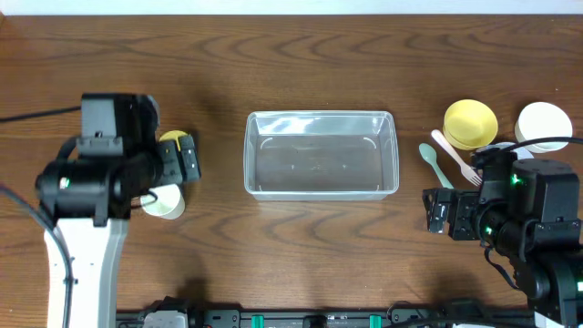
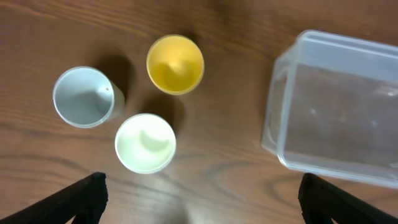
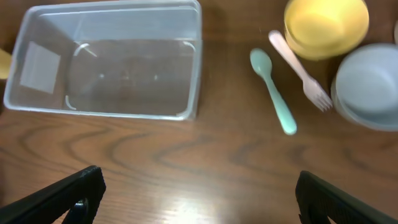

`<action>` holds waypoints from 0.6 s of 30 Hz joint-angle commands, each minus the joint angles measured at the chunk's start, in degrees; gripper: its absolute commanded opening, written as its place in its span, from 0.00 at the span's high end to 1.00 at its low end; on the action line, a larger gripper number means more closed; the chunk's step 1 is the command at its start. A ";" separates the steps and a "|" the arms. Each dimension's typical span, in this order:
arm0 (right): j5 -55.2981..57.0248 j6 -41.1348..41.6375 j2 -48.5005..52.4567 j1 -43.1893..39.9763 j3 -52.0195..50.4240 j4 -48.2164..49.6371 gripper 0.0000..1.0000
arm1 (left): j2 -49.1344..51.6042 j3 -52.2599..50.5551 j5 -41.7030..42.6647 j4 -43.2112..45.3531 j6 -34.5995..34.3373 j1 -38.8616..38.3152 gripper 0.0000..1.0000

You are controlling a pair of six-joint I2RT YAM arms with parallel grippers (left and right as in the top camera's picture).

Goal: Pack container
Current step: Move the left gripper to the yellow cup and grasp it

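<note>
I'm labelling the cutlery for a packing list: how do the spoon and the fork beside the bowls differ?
Colour: the spoon is pale green, the fork pale pink.
Head: the spoon ends in a rounded bowl, the fork in tines.
Pose: the spoon's head points away from the robot, the fork's tines toward it.
Shared: both lie flat on the table, slanted alike, outside the clear container.

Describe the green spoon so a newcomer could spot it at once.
Start at the clear rectangular container in the middle of the table. Just to its right, short of the yellow bowl, two utensils lie side by side. The spoon is the one nearer the container: pale green with a rounded end, while the pink fork has tines.
</note>
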 commanded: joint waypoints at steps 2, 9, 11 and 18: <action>1.62 7.76 1.20 -0.13 1.05 -1.16 0.01 | 5.90 1.11 -2.64 3.02 0.94 0.13 0.02; 1.57 8.00 5.57 -0.13 1.03 -3.52 0.01 | 18.97 3.56 -2.64 4.59 0.94 0.13 0.02; 1.57 7.98 7.34 -0.13 1.03 -3.50 0.01 | 21.90 4.20 -2.64 5.86 0.94 0.13 0.02; 1.62 7.91 13.53 -0.13 1.03 -2.75 0.01 | 28.04 4.26 -2.64 10.69 1.01 0.09 0.02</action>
